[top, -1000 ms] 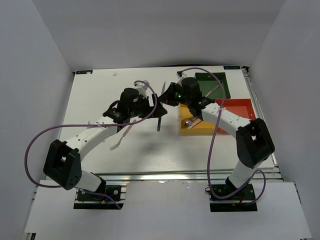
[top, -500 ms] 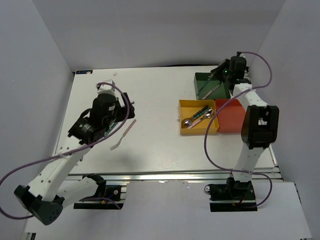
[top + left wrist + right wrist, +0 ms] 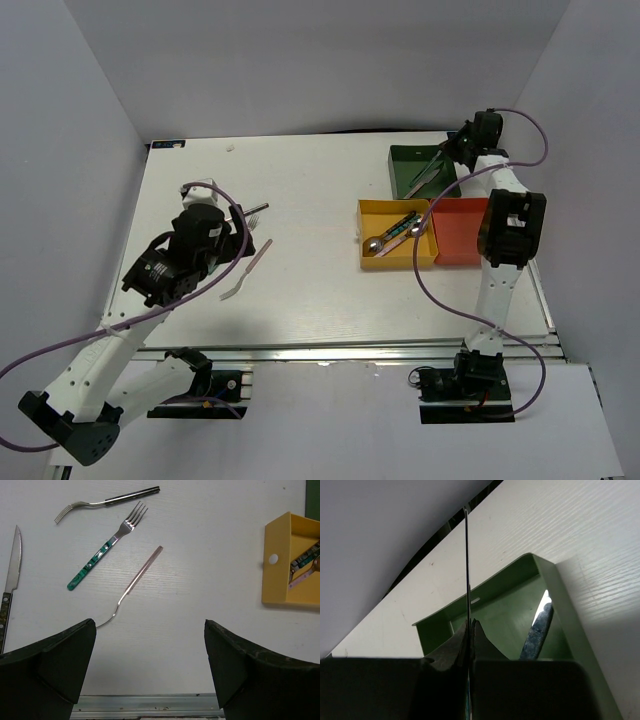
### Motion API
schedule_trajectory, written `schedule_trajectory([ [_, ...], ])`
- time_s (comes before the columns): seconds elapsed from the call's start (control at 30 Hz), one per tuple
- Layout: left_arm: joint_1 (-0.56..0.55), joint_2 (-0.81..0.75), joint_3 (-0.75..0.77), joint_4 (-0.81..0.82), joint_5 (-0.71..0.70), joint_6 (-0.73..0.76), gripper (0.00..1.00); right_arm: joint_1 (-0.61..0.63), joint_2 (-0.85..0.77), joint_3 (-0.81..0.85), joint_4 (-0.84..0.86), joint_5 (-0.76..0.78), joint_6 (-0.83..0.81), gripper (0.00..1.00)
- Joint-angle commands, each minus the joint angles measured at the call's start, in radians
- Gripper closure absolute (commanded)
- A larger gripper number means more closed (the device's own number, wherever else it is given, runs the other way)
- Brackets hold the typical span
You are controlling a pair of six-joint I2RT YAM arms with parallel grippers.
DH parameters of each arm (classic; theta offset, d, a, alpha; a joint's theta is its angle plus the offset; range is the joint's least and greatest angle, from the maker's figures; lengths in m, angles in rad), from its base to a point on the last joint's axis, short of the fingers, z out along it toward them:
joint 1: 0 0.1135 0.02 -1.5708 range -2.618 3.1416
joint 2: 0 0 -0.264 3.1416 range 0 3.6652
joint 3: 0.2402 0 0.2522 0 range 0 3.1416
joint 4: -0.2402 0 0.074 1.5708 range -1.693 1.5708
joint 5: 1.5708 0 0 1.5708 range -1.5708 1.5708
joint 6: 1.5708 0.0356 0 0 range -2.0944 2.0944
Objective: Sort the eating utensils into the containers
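White table (image 3: 320, 290), pale grey walls on three sides.

Left arm reaches over the left half of the table. Left gripper (image 3: 149, 625) is released, jaws spread wide, nothing between them, hovering above bare tabletop.

Loose utensils on the table ahead of it, seen from the left wrist:
- dark-handled knife (image 3: 10, 585) far left, serrated blade pointing away
- black-handled fork (image 3: 107, 501) farthest from the arm's base, tines left
- teal-handled fork (image 3: 107, 547) just below it, lying diagonally, the two apart
- pink-handled fork (image 3: 135, 582) nearest the gripper, diagonal, tines end hidden behind the left finger (image 3: 55, 665)

None of the four touch each other.

Yellow tray (image 3: 364, 225) sits right of centre and holds a teal-handled spoon (image 3: 395, 232) plus a second utensil with a pale pink handle, type unclear. Red tray (image 3: 465, 235) touches the yellow tray's right side; contents cannot be told from the overhead view.

Dark green tray (image 3: 405, 160) is behind those two, near the far right corner, with a dark-handled knife (image 3: 538, 630) lying in it diagonally across the middle.

Right arm is stretched to the far right corner. Right gripper (image 3: 470, 625) is clenched on a thin metal utensil (image 3: 466, 565), seen edge-on, upright between the pads, held over the dark green tray. Its type is not clear from that angle.
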State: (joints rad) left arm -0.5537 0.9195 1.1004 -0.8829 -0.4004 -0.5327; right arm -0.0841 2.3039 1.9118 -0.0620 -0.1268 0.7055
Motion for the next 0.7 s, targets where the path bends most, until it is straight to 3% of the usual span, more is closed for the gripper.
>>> schedule_trajectory([
  [0.0,-0.002,-0.021,0.016,0.004,0.012,-0.030,0.02,0.017,-0.034,-0.013,0.051,-0.022,-0.001,1.00],
  [0.1,-0.002,-0.022,0.026,0.022,0.037,-0.038,0.02,0.020,-0.044,-0.056,0.090,-0.036,0.006,0.95],
  [0.23,-0.002,-0.011,0.038,0.007,0.017,-0.036,0.02,0.024,-0.078,-0.100,0.091,-0.020,0.006,0.53],
  [0.3,-0.002,-0.014,0.036,-0.002,0.006,-0.038,0.02,0.026,-0.098,-0.115,0.079,-0.013,0.005,0.44],
  [0.33,-0.002,-0.019,0.033,-0.004,-0.009,-0.041,0.02,0.026,-0.104,-0.115,0.073,-0.011,-0.003,0.35],
  [0.47,-0.002,-0.022,0.033,-0.031,-0.096,-0.073,0.02,0.026,-0.187,-0.119,0.029,0.033,-0.024,0.31],
  [0.5,-0.002,-0.018,0.035,-0.040,-0.127,-0.096,0.02,0.026,-0.207,-0.116,0.015,0.048,-0.029,0.25],
  [0.57,-0.002,0.002,0.032,-0.051,-0.234,-0.140,0.02,0.027,-0.262,-0.089,-0.045,0.084,-0.043,0.24],
  [0.67,0.023,0.082,0.044,-0.062,-0.322,-0.188,0.02,0.041,-0.354,-0.071,-0.128,0.102,-0.069,0.19],
])
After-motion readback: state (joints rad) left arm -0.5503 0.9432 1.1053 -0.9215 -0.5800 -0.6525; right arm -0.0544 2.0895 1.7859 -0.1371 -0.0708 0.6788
